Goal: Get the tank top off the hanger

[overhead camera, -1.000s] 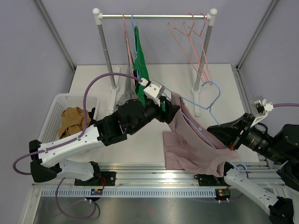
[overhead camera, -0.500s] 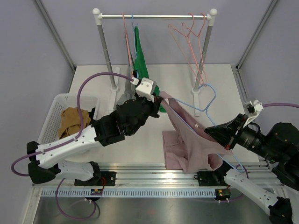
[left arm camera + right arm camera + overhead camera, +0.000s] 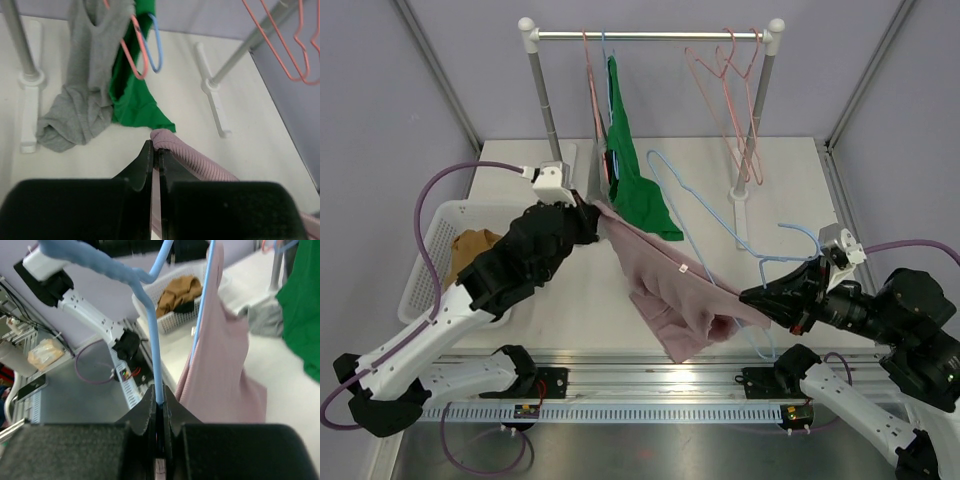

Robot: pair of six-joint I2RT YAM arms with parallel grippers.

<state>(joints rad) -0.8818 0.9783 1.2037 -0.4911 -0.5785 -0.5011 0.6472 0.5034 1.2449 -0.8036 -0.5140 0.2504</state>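
The pink tank top (image 3: 665,290) hangs over the table (image 3: 775,180), one edge pinched in the left hand (image 3: 155,150), the rest sagging beside the right hand (image 3: 755,297) clenched on the blue hanger (image 3: 153,350) — brown cloth (image 3: 470,252) lies in the basket (image 3: 442,214).

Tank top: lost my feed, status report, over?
Left gripper shut on tank top. Right gripper shut on blue hanger. Top not fully off. Green shirt nearby.

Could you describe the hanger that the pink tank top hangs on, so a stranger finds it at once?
Start at the clothes rail at the back of the table, then come forward to the right gripper. It clamps a light blue wire hanger. Only this hanger is off the rail.
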